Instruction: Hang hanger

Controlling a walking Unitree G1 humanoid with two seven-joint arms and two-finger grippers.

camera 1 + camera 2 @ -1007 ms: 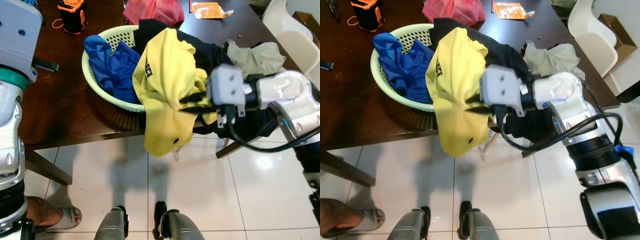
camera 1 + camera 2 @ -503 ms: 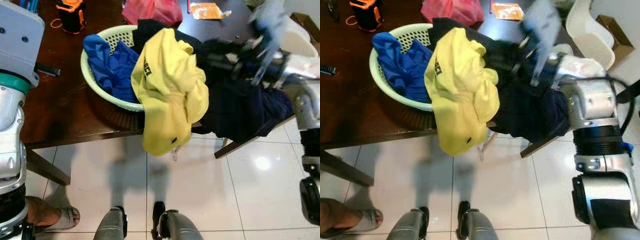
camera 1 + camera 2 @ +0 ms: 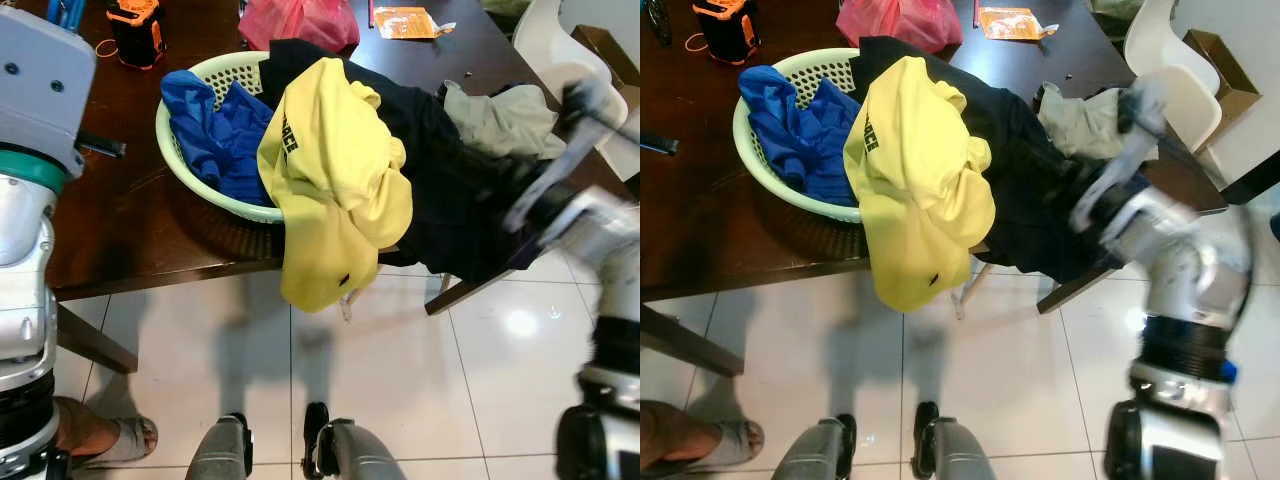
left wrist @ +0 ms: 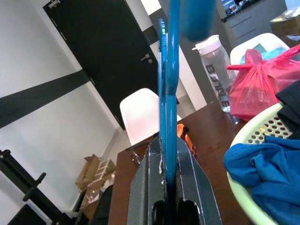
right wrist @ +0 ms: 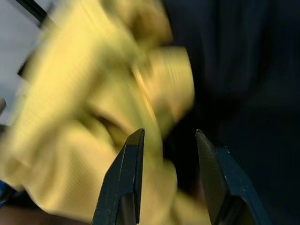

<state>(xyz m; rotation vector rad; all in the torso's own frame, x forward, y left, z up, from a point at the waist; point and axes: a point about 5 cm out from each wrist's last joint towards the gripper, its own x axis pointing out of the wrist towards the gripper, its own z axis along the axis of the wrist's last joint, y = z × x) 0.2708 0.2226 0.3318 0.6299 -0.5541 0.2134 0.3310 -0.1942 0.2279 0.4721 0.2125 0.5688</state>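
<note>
I take the green basket (image 3: 205, 195) as my landmark. Left of it, over the dark bench (image 3: 120, 220), my left hand (image 4: 168, 187) is pressed together on the blue hanger (image 4: 168, 98), which stands upright between the two fingers. The hanger looks like thin, hard and smooth plastic, so I judge it can turn or slide in the grip; I should keep the pressure firm and move this arm slowly.

The basket is light green plastic with many small holes in its wall. A blue garment (image 3: 215, 135) lies crumpled inside, soft and matte. Over the right rim of the basket a yellow shirt (image 3: 335, 190) hangs down past the bench edge, with dark print near the collar. Beside it, further right of the basket, a black garment (image 3: 450, 200) falls over the same edge, and a grey-green cloth (image 3: 500, 120) rests on top.

Far right of the basket, my right hand (image 5: 168, 180) is blurred in the head views; in its wrist view the fingers are apart and empty, pointing at yellow and black cloth. I think the step now is to take one shirt cleanly. I would aim for the collar, not a loose fold, because this soft cloth will drag its neighbours.
</note>
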